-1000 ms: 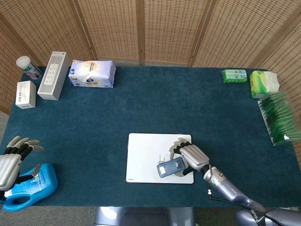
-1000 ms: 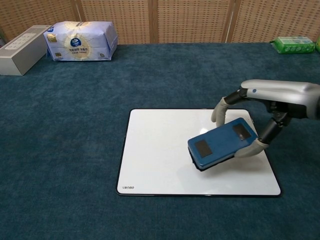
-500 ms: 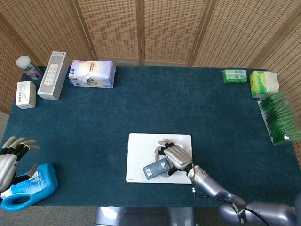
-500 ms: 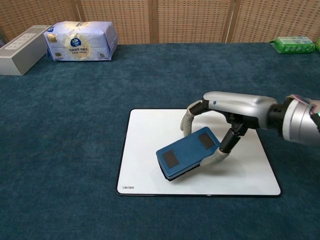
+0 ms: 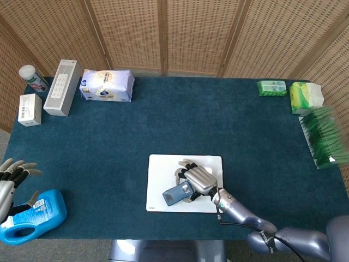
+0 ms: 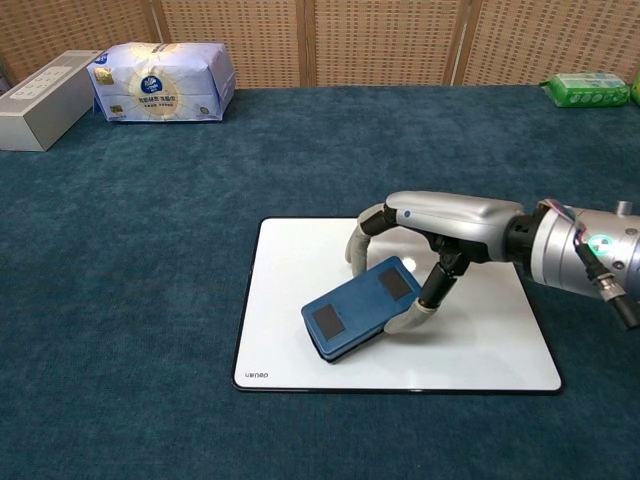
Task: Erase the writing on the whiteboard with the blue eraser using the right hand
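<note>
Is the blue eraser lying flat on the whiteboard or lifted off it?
On it: the blue eraser, held by the right hand, rests on the whiteboard.

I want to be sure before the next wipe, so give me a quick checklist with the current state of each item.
1. Right hand holds the blue eraser: ok.
2. Eraser lies over the whiteboard, not the cloth: ok.
3. Eraser face pressed flat on the board: cannot tell.
4. Writing still to erase: cannot tell; none shows on the uncovered board.
5. Left hand away from the board, beside the blue bottle: ok.
</note>
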Robot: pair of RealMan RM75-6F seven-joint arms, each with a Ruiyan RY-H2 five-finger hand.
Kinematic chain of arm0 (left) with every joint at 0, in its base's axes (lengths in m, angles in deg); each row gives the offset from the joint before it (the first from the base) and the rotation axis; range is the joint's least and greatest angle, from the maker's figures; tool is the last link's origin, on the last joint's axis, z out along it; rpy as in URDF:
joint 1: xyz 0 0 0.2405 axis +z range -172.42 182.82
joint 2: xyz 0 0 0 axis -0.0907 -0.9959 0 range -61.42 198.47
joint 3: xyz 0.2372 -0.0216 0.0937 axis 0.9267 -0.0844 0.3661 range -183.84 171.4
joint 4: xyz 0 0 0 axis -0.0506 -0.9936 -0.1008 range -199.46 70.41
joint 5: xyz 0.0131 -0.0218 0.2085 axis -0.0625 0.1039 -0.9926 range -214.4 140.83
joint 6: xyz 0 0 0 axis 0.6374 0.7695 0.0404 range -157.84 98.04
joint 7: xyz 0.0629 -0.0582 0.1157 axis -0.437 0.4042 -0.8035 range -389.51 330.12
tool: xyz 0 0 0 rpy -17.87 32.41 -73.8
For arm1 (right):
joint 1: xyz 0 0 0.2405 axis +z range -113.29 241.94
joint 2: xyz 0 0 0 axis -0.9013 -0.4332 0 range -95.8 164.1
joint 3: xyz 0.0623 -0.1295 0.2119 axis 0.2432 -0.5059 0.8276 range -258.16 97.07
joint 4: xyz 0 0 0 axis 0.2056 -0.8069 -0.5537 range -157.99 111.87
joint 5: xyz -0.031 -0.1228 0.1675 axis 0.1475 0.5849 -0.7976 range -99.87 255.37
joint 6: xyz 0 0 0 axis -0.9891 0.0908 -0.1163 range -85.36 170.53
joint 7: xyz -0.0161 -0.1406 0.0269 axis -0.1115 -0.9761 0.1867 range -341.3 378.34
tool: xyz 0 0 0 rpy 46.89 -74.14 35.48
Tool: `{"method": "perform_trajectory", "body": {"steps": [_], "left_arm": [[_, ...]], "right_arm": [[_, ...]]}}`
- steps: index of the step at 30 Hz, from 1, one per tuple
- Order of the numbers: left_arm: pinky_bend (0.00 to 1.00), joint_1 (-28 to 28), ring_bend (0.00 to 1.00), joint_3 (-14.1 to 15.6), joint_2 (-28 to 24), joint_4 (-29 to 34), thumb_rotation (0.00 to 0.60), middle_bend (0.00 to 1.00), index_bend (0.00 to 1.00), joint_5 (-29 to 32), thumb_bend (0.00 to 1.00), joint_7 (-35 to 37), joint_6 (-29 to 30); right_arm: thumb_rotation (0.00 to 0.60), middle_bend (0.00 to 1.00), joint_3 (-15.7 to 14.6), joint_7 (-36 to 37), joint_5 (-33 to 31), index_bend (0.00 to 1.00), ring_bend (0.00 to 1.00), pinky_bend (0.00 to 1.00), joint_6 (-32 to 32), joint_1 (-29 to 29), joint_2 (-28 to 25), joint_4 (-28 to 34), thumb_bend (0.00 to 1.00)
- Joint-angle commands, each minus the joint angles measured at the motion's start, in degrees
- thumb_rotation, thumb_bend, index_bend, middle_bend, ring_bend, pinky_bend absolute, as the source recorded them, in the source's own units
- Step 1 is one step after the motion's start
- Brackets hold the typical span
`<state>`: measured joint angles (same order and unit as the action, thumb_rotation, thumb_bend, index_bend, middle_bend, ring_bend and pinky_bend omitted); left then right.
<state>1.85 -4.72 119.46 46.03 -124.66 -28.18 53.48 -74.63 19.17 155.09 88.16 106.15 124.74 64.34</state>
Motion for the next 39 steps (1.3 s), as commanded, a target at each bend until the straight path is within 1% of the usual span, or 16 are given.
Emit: {"method": "perform_trajectory", "body": {"steps": [1,10,19,22,26,30,39], "left_arm": [[0.04,0.18,0.16,0.05,-0.17,0.24,0.6,0.25,0.31,-0.21,0.43,-0.15,0.31],[0.03,0.65,0.16,0.2,-0.52,0.96,0.6,0.25,0.31,-0.85,0.43,-0.65,1.07],[0.02,0.8,0.16,0.25,-0.61,1.29,0.6,0.25,0.31,-1.06,0.43,-0.94,1.17],[0.02,0.9,0.16,0.24,-0.7,1.48,0.6,0.25,0.31,-1.1,0.43,-1.14,1.32],[0.01,0.96,0.16,0.24,-0.76,1.7,0.6,0.25,0.32,-1.16,0.43,-1.41,1.39],[0.01,0.99,0.16,0.21,-0.79,2.03,0.6,0.25,0.32,-1.26,0.43,-1.8,1.47],[0.0,1.1,0.16,0.2,-0.75,2.53,0.6,0.25,0.32,-1.48,0.43,-2.57,1.63]], "right_arm": [[0.6,0.27,-0.56,2.03,1.37,0.74,0.0,0.0,0.11,0.19,0.62,-1.51,0.16],[0.6,0.25,-1.36,5.44,3.94,0.74,0.0,0.0,0.98,0.4,1.27,-4.55,0.16],[0.6,0.18,-1.95,8.13,5.39,0.75,0.0,0.0,1.94,0.38,1.96,-6.93,0.16],[0.6,0.14,-2.13,9.03,5.74,0.75,0.0,0.0,2.28,0.32,2.39,-7.91,0.16],[0.6,0.05,-2.5,9.66,6.23,0.76,0.0,0.0,2.37,0.38,2.63,-8.83,0.16],[0.6,0.01,-2.7,10.88,6.61,0.8,0.0,0.0,2.63,0.35,2.81,-9.67,0.16],[0.6,0.0,-2.99,12.31,6.71,0.8,0.0,0.0,2.45,0.45,2.71,-11.09,0.16]]}}
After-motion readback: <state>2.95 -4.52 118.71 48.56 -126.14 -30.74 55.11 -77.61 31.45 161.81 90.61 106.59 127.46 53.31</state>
